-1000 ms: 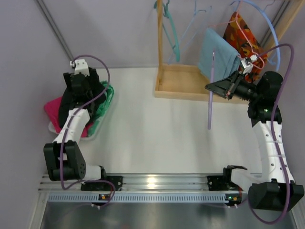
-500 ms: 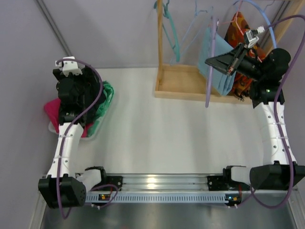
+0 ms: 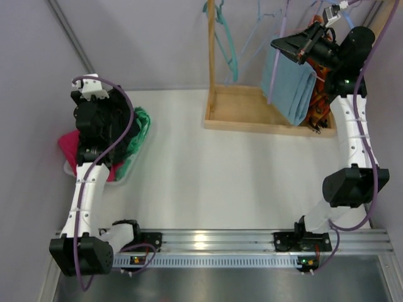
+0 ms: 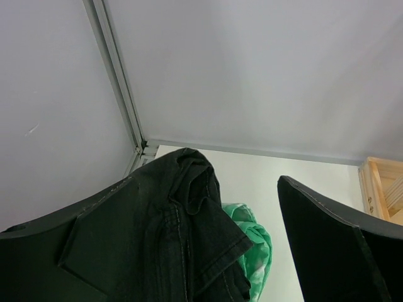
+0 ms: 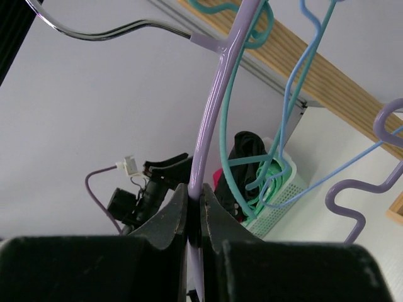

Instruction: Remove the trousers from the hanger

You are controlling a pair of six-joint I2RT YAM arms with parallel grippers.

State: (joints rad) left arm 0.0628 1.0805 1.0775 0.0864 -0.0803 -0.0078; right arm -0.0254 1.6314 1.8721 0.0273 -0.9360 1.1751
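The dark denim trousers hang bunched against the left finger of my left gripper, over the basket. The jaws stand wide apart, with the right finger clear of the cloth. In the top view this gripper is at the far left, above the basket. My right gripper is shut on the bare purple hanger, which carries no garment. In the top view it holds the hanger high at the back right, in front of the rack.
A wooden rack at the back carries a blue cloth, a red patterned garment, a teal hanger and light blue hangers. The white basket at the left holds green and pink clothes.
My right arm has lifted the purple hanger up and back toward the rack. My left arm rose above the basket, then stayed still.
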